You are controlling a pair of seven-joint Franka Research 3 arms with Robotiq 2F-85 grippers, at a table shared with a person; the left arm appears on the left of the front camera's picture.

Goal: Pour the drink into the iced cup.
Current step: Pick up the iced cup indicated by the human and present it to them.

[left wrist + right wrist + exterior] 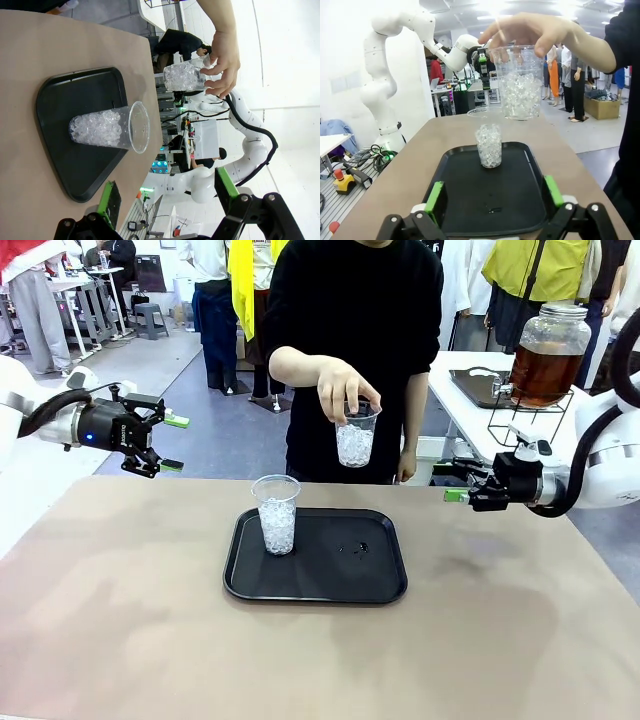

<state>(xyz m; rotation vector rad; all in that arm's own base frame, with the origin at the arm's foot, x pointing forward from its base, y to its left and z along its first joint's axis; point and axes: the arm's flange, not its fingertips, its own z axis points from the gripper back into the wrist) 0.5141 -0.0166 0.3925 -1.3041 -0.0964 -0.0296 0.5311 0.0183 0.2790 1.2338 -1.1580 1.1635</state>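
Iced cup (277, 515) sits on tray (340, 575), front view adding a jar (548, 360); left hand (174, 444), right hand (452, 481) agape.

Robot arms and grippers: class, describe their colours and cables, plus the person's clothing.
Left arm and right arm: white, rounded, each trailing a black cable. Left gripper and right gripper: black with green pads. The person wears a black top.
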